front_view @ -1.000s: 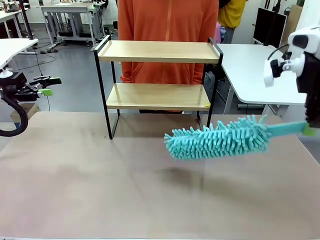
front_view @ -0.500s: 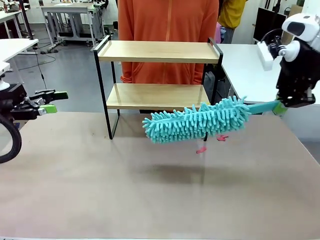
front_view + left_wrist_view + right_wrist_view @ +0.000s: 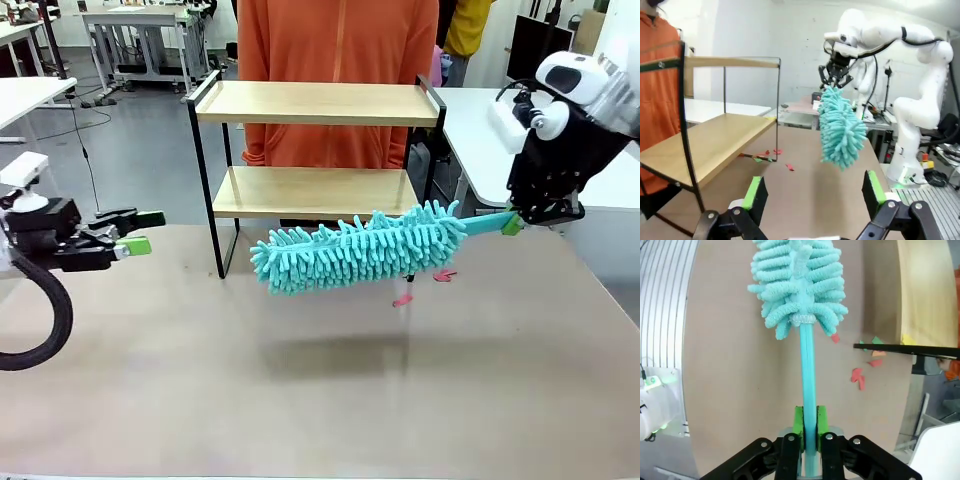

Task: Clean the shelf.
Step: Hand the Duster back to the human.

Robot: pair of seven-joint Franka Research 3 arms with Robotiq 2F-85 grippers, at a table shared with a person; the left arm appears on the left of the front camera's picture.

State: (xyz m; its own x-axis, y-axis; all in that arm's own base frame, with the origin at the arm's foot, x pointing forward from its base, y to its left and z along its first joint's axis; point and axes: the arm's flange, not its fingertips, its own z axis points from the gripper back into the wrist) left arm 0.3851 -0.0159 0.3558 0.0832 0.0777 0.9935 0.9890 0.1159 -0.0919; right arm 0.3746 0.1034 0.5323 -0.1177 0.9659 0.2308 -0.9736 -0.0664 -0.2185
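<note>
Shelf: the shelf (image 3: 315, 150) stands near the table's (image 3: 150, 380) far edge, about midway along it, a person in an orange top (image 3: 335, 40) close behind
Front view: I see the turquoise duster (image 3: 355, 248) in the air in front of the lower board, head toward the table's left side
Right wrist view: I get the handle running straight up between my pads, plus red and green paper scraps (image 3: 858, 376) on the table by the shelf's foot
Left wrist view: I see the duster head-on, hanging beside the shelf's end rail
Right gripper: my right gripper (image 3: 809, 426) is clamped tight on the duster's handle
Left gripper: my left gripper (image 3: 816, 195) is spread wide, holding nothing, above the table's left edge
</note>
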